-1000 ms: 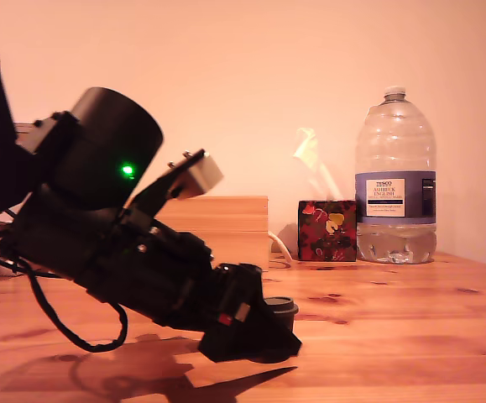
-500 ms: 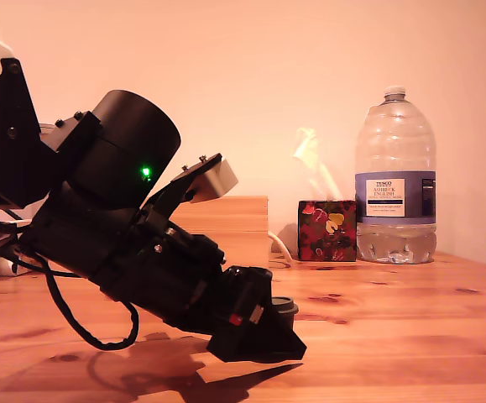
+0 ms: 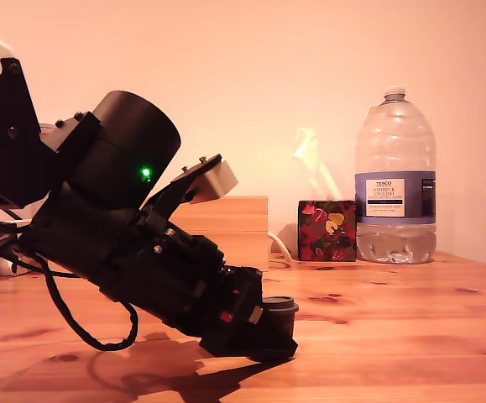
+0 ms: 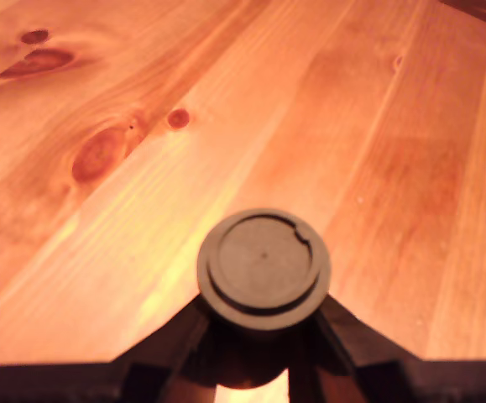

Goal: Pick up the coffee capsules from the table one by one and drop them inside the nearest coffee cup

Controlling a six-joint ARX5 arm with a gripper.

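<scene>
In the exterior view, the arm leans down from 9 o'clock and its gripper (image 3: 268, 336) is low on the table (image 3: 394, 336), with the capsule (image 3: 279, 307) at its tip, and at 2 o'clock, well apart, a tissue box (image 3: 327, 230) stands just beside a water bottle (image 3: 395, 180), and a wooden box (image 3: 226, 227) stands behind the arm. In the wrist view, the gripper (image 4: 263, 336) is at 6 o'clock and its two fingers (image 4: 180, 340) are clamped on the capsule (image 4: 263, 267), flat round face to the camera, above the bare table (image 4: 394, 168).
</scene>
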